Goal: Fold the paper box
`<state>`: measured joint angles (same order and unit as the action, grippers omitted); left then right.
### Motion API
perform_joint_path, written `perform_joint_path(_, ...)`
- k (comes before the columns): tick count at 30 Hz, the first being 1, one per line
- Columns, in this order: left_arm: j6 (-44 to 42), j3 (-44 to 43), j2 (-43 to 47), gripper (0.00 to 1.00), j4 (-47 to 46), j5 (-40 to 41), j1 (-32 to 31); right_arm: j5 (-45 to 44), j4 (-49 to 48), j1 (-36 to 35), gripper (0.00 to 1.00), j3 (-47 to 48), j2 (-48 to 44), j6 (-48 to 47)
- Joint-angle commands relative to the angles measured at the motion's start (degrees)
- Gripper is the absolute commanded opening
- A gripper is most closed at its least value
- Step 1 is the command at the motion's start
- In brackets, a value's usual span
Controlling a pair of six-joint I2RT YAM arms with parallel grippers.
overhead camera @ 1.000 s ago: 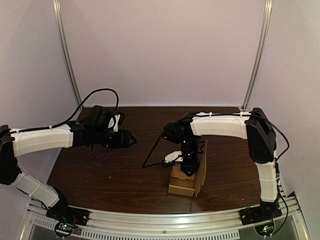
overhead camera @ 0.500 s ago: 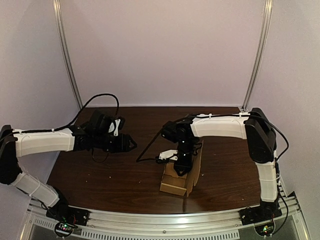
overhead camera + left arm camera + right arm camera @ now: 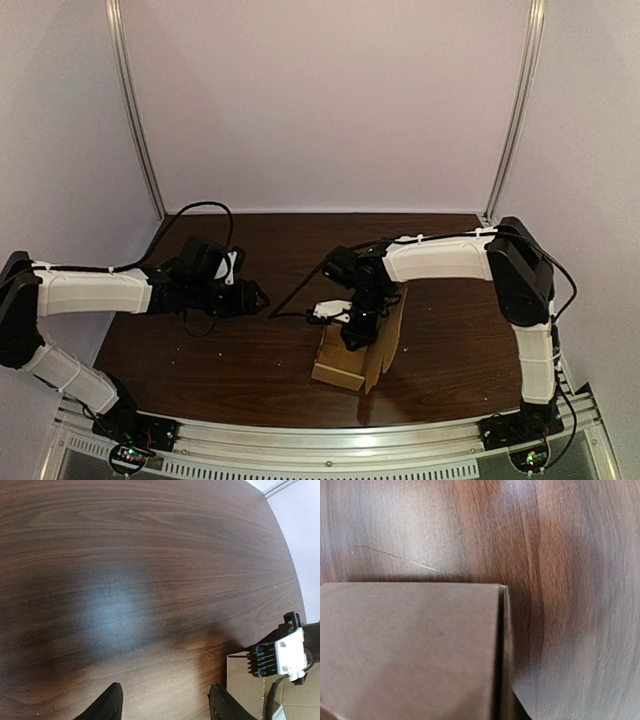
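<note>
Dim; glare on table; right wrist view blurred.

white-shelled links on the left arm and right arm, joined by black joints. black cable loops from each wrist. white screwed block beside the right wrist. left gripper with black fingers. black base plates carry small lit dots.

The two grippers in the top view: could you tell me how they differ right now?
The left gripper hangs over the table, apart from the paper box; the right gripper is down at the box. The left gripper's fingers stand open; the right gripper's are hidden. Both are black.
</note>
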<state>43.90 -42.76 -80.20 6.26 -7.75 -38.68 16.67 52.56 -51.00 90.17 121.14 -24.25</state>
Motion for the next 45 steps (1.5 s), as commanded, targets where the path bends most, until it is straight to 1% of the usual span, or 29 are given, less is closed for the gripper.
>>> perform_joint_path(1,-0.02,2.48,-0.14,0.61,-4.47,0.76,0.27,-1.78,-2.87,0.24,0.23,-1.75,-3.54,0.04)
perform_joint_path(2,-0.38,2.30,-0.57,0.61,-4.41,0.10,0.27,-1.97,-3.30,0.28,0.26,-2.06,-3.93,0.08)
perform_joint_path(7,-0.61,1.98,-2.59,0.61,-5.57,-3.63,0.27,-0.15,-4.20,0.29,0.29,-1.67,-3.91,0.75)
perform_joint_path(11,-0.70,2.22,-2.98,0.61,-5.91,-4.76,0.27,-0.63,-5.51,0.29,0.22,-1.38,-3.09,2.16)
perform_joint_path(16,-0.44,3.73,-4.57,0.58,-11.03,-5.96,0.09,-3.60,-8.06,0.20,0.16,-2.43,-3.98,3.42)
perform_joint_path(19,-0.24,3.83,-6.51,0.57,-12.46,-6.28,0.01,-8.38,-9.65,0.08,0.14,-2.50,-3.47,3.99)
perform_joint_path(21,0.38,3.87,-7.36,0.56,-12.36,-5.59,0.00,-14.93,-10.05,-0.47,0.13,-2.10,-2.41,3.78)
perform_joint_path(23,0.65,4.06,-7.68,0.56,-12.33,-4.94,0.00,-20.20,-9.71,-1.24,0.15,-1.53,-1.06,2.79)
perform_joint_path(27,0.75,4.55,-7.86,0.55,-11.98,-4.41,0.00,-24.09,-8.11,-2.00,0.18,-0.62,-0.46,1.88)
perform_joint_path(30,0.71,4.71,-7.86,0.55,-11.89,-4.53,0.00,-21.81,-6.75,-1.93,0.24,-0.46,-1.43,1.21)
perform_joint_path(31,0.62,4.66,-7.81,0.55,-11.82,-4.67,0.00,-20.00,-5.99,-1.72,0.27,-0.12,-1.89,1.25)
perform_joint_path(34,0.39,4.53,-7.77,0.55,-11.65,-4.98,0.00,-13.87,-3.31,-0.52,0.31,1.12,-3.16,1.71)
perform_joint_path(36,0.25,4.73,-7.77,0.55,-12.05,-5.08,0.00,-10.17,-1.72,0.57,0.36,2.31,-3.61,2.10)
perform_joint_path(41,0.54,5.58,-8.06,0.55,-13.85,-5.45,0.00,-2.72,0.90,2.65,0.38,5.49,-2.06,3.39)
perform_joint_path(45,0.84,5.92,-8.39,0.55,-14.59,-6.36,0.01,-1.35,-0.08,3.45,0.37,6.30,0.29,4.71)
